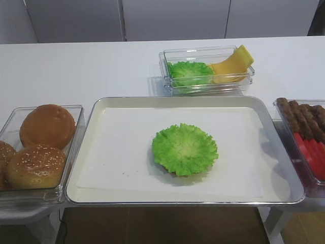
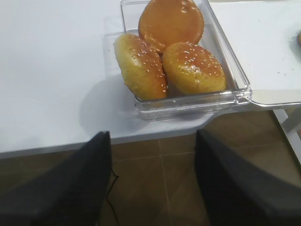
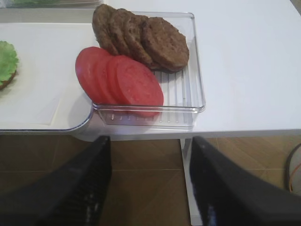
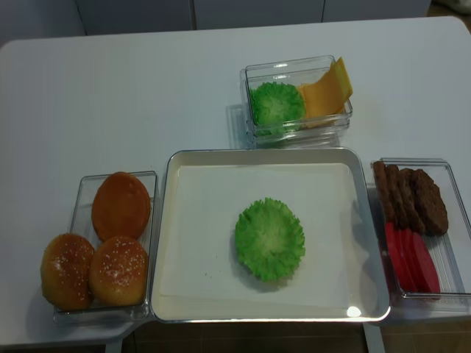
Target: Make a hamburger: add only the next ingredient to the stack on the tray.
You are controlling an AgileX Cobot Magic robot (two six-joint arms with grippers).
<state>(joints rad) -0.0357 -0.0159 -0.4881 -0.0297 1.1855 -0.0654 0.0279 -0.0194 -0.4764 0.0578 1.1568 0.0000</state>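
Lettuce sits on the bun in the tray; I judge it light, floppy, best pinched at a frilly edge. My right gripper hangs wide, empty

White table carries 3 clear tubs. Tub at 9 o'clock: 3 brown buns, 2 w/ sesame tops, 1 plain. Tub at 12 o'clock: spare green leaf on left, yellow cheese slices leaning on right. Tub at 3 o'clock: dark patties at far end, red tomato slices at near end, overlapping.
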